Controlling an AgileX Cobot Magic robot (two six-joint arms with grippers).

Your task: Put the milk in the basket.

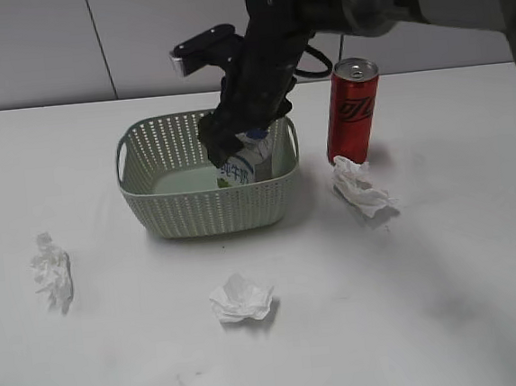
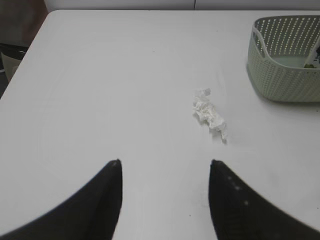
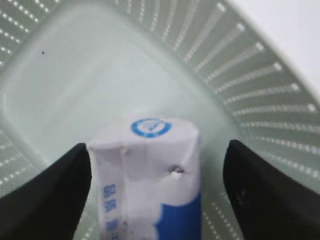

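Note:
The milk [image 1: 238,168] is a small white carton with blue marks, down inside the pale green basket [image 1: 207,206] near its right end. My right gripper [image 1: 234,145] reaches into the basket from above, around the carton. In the right wrist view the milk [image 3: 150,185] lies between the jaws of the right gripper [image 3: 157,144]: the left finger is against it and the right finger stands apart with a gap, so the jaws are open. The basket floor and wall [image 3: 260,85] lie behind it. My left gripper [image 2: 165,162] is open and empty above bare table; the basket [image 2: 280,75] shows at upper right.
A tall red soda can [image 1: 351,108] stands just right of the basket, with a crumpled tissue [image 1: 362,188] in front of it. More tissues lie at front centre [image 1: 240,300] and at the left [image 1: 51,270]; one [image 2: 210,114] shows ahead of the left gripper.

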